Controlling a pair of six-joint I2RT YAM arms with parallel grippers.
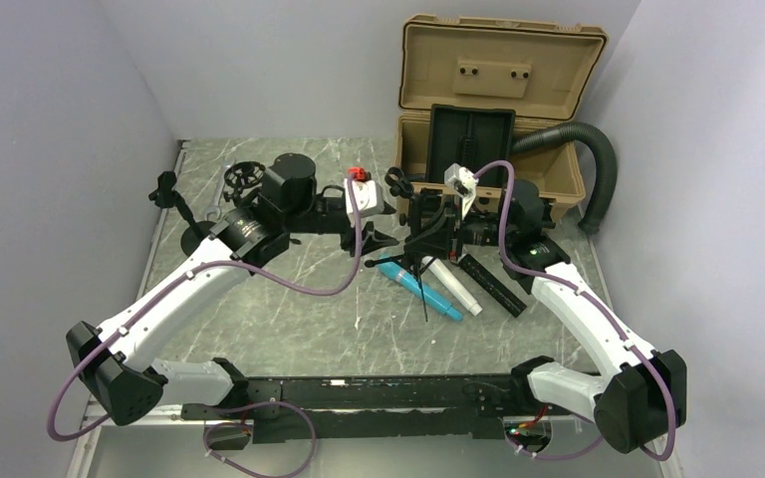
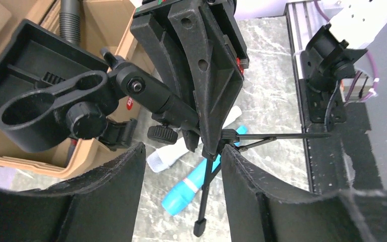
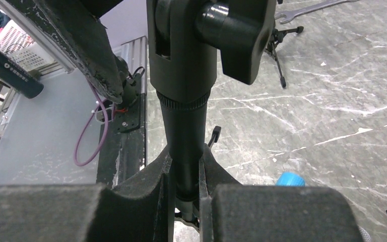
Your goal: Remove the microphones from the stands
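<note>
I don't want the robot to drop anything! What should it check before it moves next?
1. Right gripper clamped on the stand: ok, shut tight around its post.
2. Left gripper ready to grab: ok, its jaws are apart and grip nothing.
3. Microphone sitting in the clip: cannot tell; the ring looks empty from the left wrist view.
4. Table under the stand free: not ok; a blue tube and a white tube lie there.
5. Stand's feet planted on the table: cannot tell.
</note>
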